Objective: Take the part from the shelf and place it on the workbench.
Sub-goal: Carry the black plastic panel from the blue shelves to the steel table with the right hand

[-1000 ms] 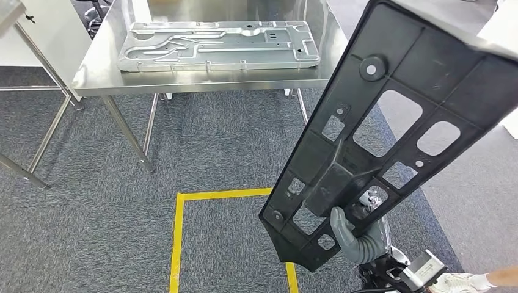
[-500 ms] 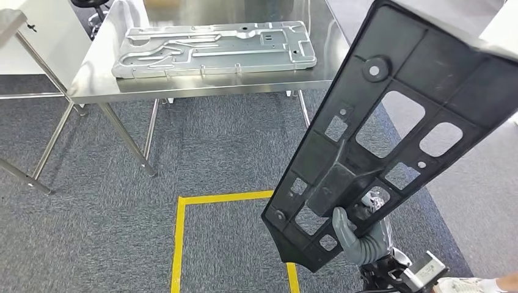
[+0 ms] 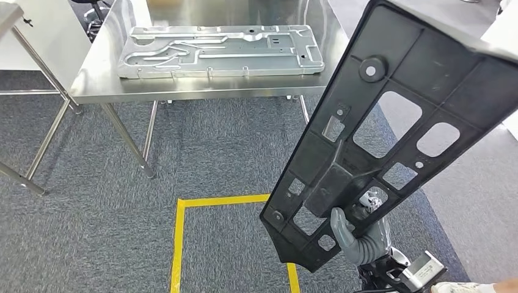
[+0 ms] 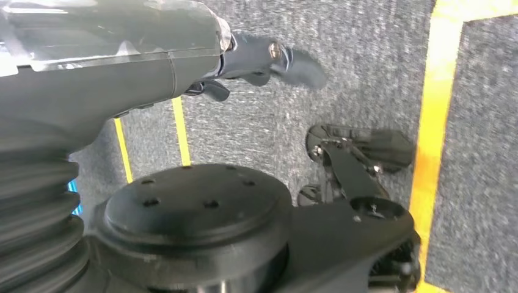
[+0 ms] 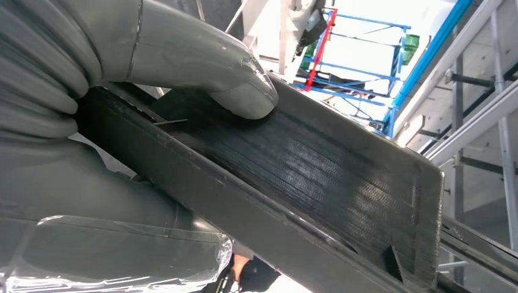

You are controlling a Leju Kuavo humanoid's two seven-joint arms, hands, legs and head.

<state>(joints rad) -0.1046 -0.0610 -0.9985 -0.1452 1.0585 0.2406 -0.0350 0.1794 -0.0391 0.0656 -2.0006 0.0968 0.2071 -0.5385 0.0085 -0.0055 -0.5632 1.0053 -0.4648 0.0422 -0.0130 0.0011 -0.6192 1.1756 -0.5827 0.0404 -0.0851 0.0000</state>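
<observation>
The part is a long black plastic panel (image 3: 391, 122) with several cut-outs, held up tilted at the right of the head view. My right hand (image 3: 357, 235) grips its lower end. In the right wrist view the thumb (image 5: 201, 67) presses on the panel's ribbed black edge (image 5: 317, 171). The steel workbench (image 3: 201, 88) stands ahead at the upper left, a few steps away. My left hand (image 4: 256, 58) hangs over the carpet, its dark fingers loosely apart and holding nothing.
A flat stamped metal plate (image 3: 220, 49) lies on the workbench top. A second table's legs (image 3: 36, 140) stand at the far left. Yellow tape (image 3: 178, 244) marks a square on the grey carpet. A person's foot in a white shoe shows at the bottom right corner.
The whole picture has swayed slightly left and back, so the camera has moved. The panel stays in my right hand at the same tilt.
</observation>
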